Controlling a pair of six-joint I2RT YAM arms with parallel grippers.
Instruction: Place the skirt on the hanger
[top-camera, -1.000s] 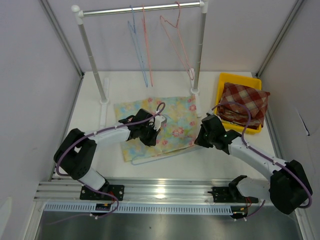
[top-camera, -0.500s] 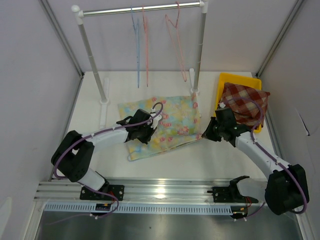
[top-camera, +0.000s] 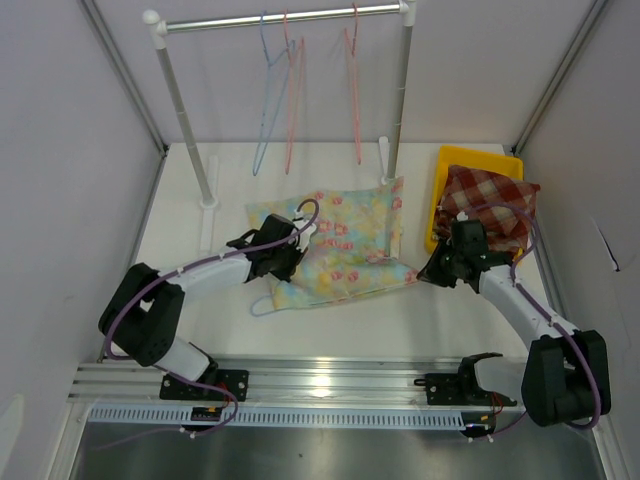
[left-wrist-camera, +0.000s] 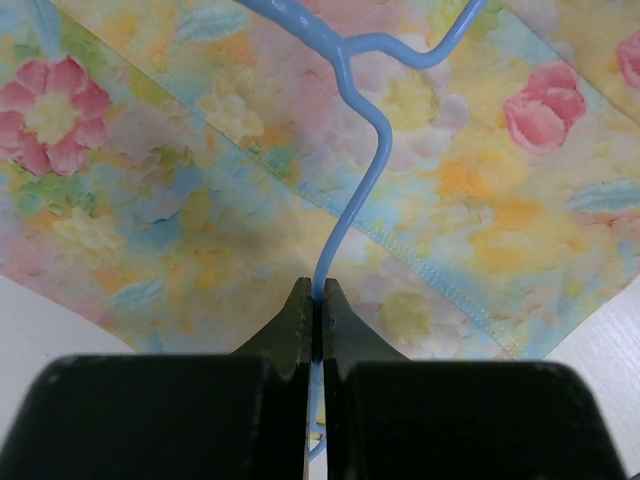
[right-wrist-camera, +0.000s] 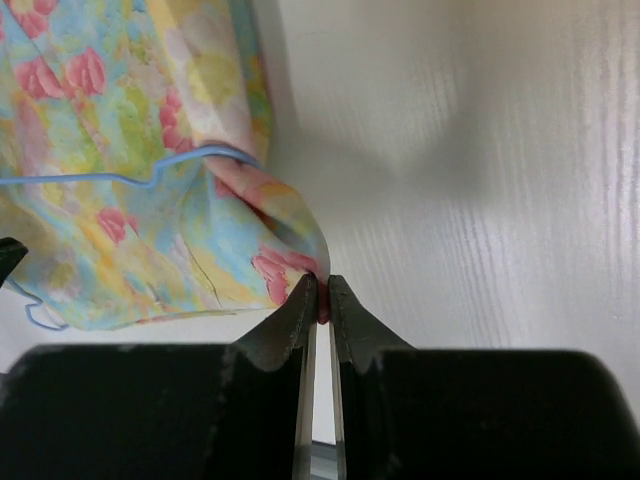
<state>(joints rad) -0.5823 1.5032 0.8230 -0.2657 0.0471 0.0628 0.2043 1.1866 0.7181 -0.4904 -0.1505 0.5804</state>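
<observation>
The skirt (top-camera: 340, 245) is judged light and limp; take it at a hem. Left hand (left-wrist-camera: 318, 290) is clenched on the blue hanger (left-wrist-camera: 347, 62); right hand (right-wrist-camera: 320, 285) pinches a skirt corner.

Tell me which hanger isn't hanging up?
The blue hanger down on the table with the flowery skirt, pinched by the left end effector. The other hangers dangle from the rail.

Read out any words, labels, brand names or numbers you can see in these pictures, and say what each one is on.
None: no text can be read in any view. The floral skirt carries only a flower print; the blue hanger and the yellow bin show no lettering.
</observation>
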